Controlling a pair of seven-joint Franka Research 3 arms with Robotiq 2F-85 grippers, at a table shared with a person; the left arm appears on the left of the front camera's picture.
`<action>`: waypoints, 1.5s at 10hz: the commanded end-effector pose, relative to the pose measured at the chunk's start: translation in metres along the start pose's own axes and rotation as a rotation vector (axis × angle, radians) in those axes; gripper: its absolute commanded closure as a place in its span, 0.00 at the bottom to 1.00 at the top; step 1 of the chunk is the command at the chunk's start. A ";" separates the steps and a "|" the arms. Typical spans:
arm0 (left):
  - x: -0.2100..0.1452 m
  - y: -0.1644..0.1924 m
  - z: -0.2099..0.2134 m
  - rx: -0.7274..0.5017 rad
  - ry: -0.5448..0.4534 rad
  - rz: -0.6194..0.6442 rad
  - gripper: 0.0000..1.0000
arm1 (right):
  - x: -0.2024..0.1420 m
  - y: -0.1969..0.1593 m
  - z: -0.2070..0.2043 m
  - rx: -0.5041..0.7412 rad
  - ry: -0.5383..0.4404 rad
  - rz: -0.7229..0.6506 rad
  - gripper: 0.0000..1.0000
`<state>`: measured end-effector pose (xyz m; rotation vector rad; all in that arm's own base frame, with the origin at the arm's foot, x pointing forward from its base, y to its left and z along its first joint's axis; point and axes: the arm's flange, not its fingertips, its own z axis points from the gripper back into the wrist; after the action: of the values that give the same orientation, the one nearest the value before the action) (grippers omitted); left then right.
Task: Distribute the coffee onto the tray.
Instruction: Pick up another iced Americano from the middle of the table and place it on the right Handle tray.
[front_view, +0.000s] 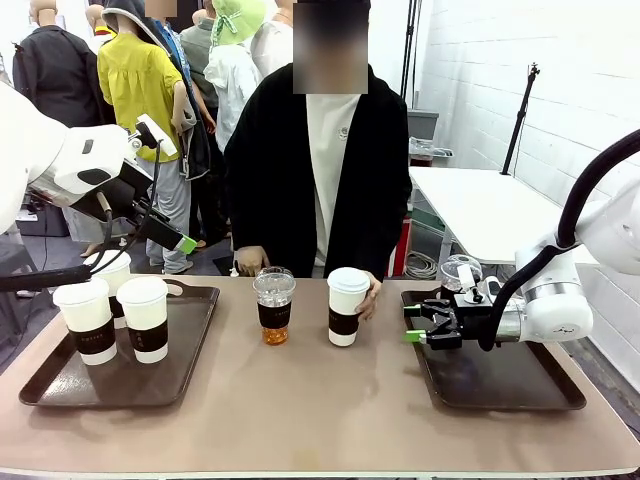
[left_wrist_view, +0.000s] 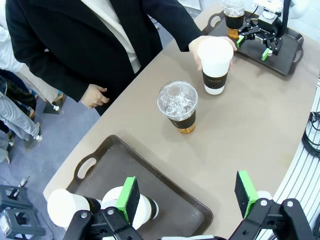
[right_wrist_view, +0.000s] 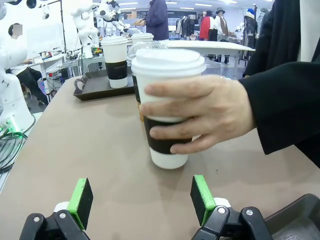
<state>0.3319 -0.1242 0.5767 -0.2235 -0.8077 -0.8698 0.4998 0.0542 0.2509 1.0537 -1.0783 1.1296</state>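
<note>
Ahead of the right gripper's (right_wrist_view: 141, 196) jaws stands a white paper cup (right_wrist_view: 169, 65) with a dark brown sleeve (right_wrist_view: 162, 142) on the tan table (right_wrist_view: 90, 150). Beyond the left gripper's (left_wrist_view: 188, 196) green pads (left_wrist_view: 130, 200), a clear dome-lidded cup (left_wrist_view: 178, 107) holds amber drink.

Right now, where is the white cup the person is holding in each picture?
Front view: white cup stands just right of centre.
Left wrist view: cup is in the upper part, right of centre.
Right wrist view: cup is in the centre, big and close.
Shared landmark: the person's hand wrapped around it.
</note>
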 end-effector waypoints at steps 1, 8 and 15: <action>0.000 0.001 -0.001 -0.002 -0.001 0.003 0.00 | -0.001 0.001 -0.001 0.006 0.003 0.000 0.00; 0.000 0.001 -0.001 -0.002 -0.001 0.003 0.00 | -0.001 0.001 -0.001 0.006 0.003 0.000 0.00; 0.000 0.001 -0.001 -0.002 -0.001 0.003 0.00 | -0.001 0.001 -0.001 0.006 0.003 0.000 0.00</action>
<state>0.3319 -0.1242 0.5767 -0.2235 -0.8077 -0.8698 0.4998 0.0542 0.2509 1.0537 -1.0783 1.1296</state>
